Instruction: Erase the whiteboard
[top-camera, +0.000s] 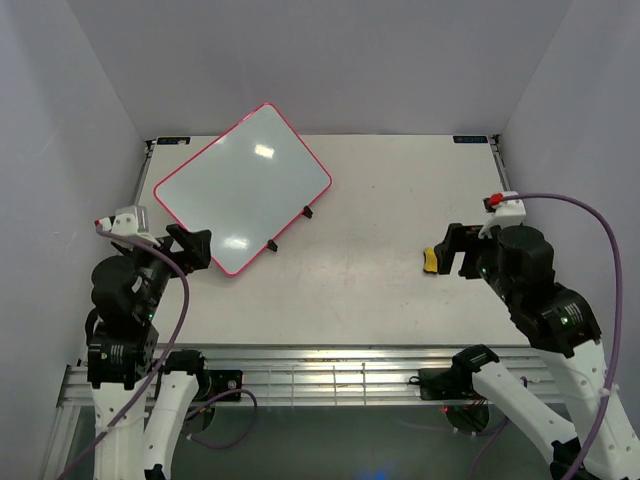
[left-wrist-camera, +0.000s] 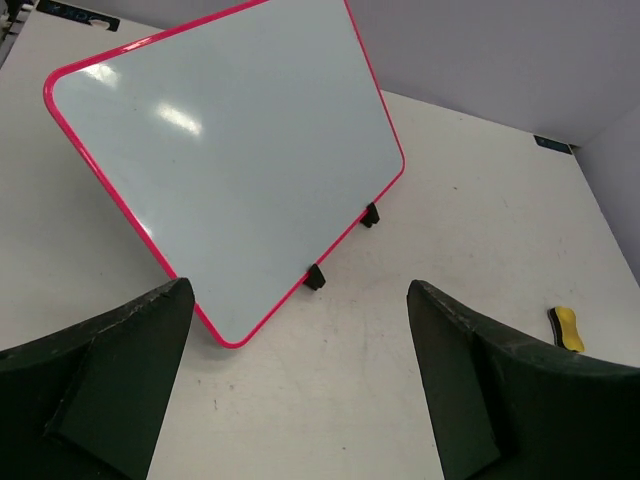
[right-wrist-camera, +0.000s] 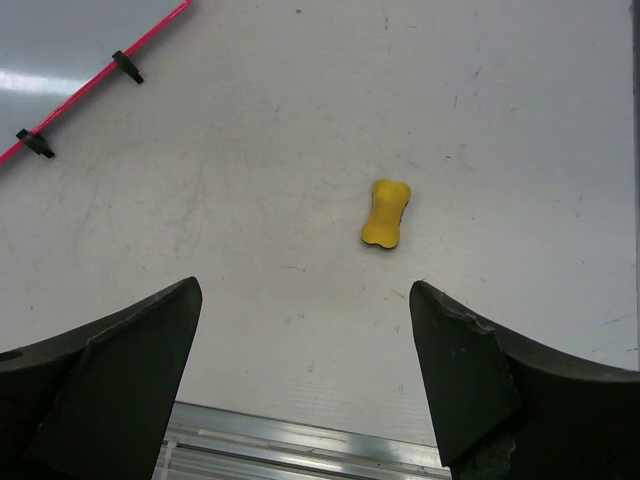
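The whiteboard (top-camera: 243, 185) with its pink-red rim stands tilted on a black wire stand at the back left of the table; its face (left-wrist-camera: 230, 150) is white with no writing visible. Its lower edge shows in the right wrist view (right-wrist-camera: 70, 70). The yellow eraser (top-camera: 430, 261) lies on the table at the right and shows in the right wrist view (right-wrist-camera: 386, 212) and left wrist view (left-wrist-camera: 568, 329). My left gripper (top-camera: 190, 245) is open and empty, near the board's front corner. My right gripper (top-camera: 455, 250) is open and empty, above the table beside the eraser.
The table (top-camera: 380, 200) is white with grey walls on three sides. A metal rail (top-camera: 330, 375) runs along the front edge by the arm bases. A purple cable (top-camera: 590, 215) loops from the right arm.
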